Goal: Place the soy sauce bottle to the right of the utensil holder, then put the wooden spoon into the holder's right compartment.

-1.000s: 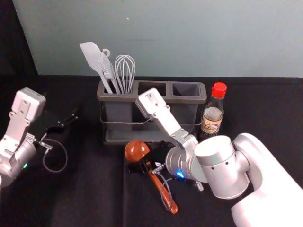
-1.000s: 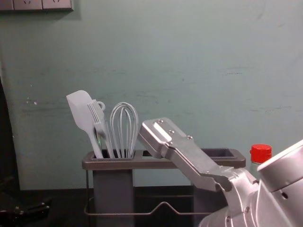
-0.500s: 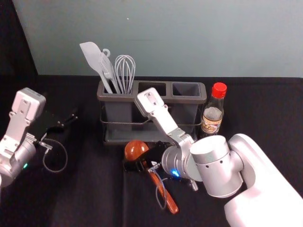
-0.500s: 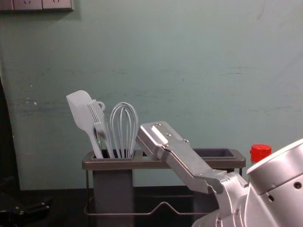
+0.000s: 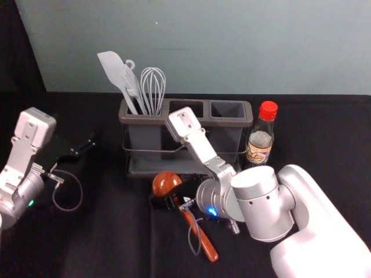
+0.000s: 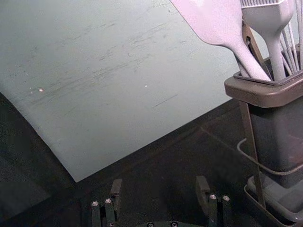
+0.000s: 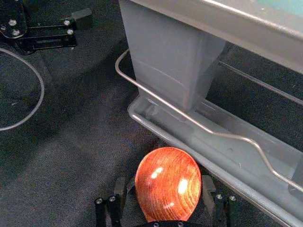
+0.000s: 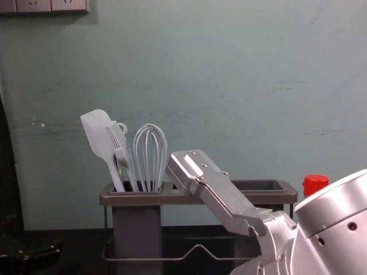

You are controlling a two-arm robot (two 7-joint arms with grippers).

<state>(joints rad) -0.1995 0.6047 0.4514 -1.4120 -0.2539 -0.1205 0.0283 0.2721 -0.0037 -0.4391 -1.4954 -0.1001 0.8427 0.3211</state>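
Bottle placed, spoon waiting to be lifted

The soy sauce bottle (image 5: 259,142) stands upright just beside the utensil holder (image 5: 153,172), right of centre in the head view, so the first half looks done. The wooden spoon (image 5: 202,236) lies on the counter (image 5: 104,243) in front of the holder, at lower centre — lifting it, turning it upright and lowering it into the right compartment (image 5: 228,109) are what is left. That compartment is empty.

The right end effector (image 7: 164,187) is at lower centre of the head view, its fingers wide apart on either side of the spoon's bowl; a grasp seems the step in hand. The left end effector (image 6: 158,187), at the left of the head view, is parked wide with nothing between its fingers.

The spoon is glossy reddish-brown wood with curved grain, its rounded bowl tapering into a slim handle. The holder pairs smooth grey tubs with a thin bent-wire rail. A flat pale spatula (image 5: 116,72) and a looped whisk (image 5: 153,90) fill its left compartment — the bottle is clear, with a red cap and a patterned label.
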